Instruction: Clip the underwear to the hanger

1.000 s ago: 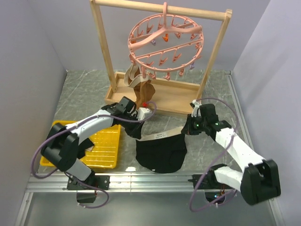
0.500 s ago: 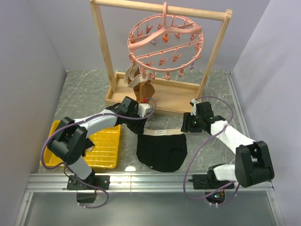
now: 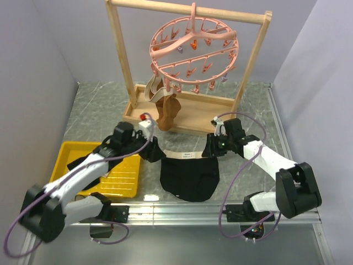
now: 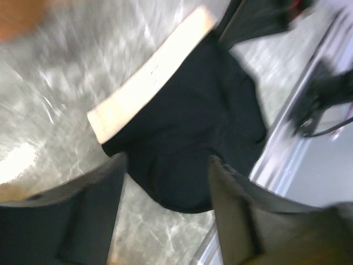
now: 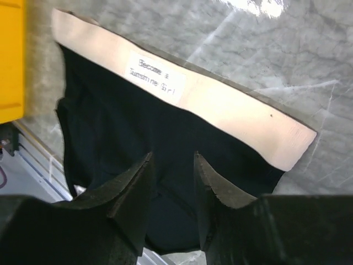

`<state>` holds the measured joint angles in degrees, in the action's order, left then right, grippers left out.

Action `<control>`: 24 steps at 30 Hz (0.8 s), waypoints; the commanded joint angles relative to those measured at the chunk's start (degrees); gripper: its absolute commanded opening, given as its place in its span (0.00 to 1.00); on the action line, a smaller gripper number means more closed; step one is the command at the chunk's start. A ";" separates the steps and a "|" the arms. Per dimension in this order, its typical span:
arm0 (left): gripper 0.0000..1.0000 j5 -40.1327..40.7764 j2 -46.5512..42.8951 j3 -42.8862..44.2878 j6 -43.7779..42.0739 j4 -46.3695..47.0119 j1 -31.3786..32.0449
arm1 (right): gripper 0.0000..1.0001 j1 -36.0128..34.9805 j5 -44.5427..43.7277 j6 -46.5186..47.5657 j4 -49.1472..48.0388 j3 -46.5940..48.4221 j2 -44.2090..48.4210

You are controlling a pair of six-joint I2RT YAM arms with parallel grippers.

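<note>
Your underwear (image 3: pixel 189 178) lies flat on the grey marbled surface (image 3: pixel 99 110), in the lower middle of the top view. Its tan waistband (image 5: pixel 220 107) is on the side toward the rack, and the white label (image 5: pixel 154 74) sits on the band. The black cloth is spread below it.

Your left pincer (image 4: pixel 165 163) hangs over the upper left corner of the underwear. Its fingers are wide apart and grip nothing; that wrist view is blurred. Your right pincer (image 5: pixel 172 159) hangs over the upper right part of the underwear. Its fingers are a narrow gap apart, with nothing between them.

The hanger (image 3: pixel 193 47) is at the top centre, hooked on the bar of the wooden frame (image 3: pixel 118 61). It is well apart from the underwear. A brown-and-cream garment (image 3: pixel 167 110) dangles from clips on its left side. A yellow tray (image 3: pixel 71 160) lies at the lower left, under your left arm.
</note>
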<state>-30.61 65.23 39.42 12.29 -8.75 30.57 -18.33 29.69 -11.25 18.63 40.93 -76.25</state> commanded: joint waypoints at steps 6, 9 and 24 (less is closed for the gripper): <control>0.73 -1.48 -14.52 6.69 3.71 9.28 -1.21 | 0.46 3.73 -0.69 4.38 -2.82 2.30 18.40; 0.72 0.98 -11.89 11.01 3.44 13.05 -1.12 | 0.46 6.72 -1.82 5.79 -4.91 4.67 25.08; 0.56 19.63 6.48 30.45 10.99 18.42 1.86 | 0.70 0.76 -3.67 4.29 -22.49 10.66 25.72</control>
<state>-13.76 70.72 65.10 20.75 9.26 32.10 -15.27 26.37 -7.94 0.25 49.43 -48.51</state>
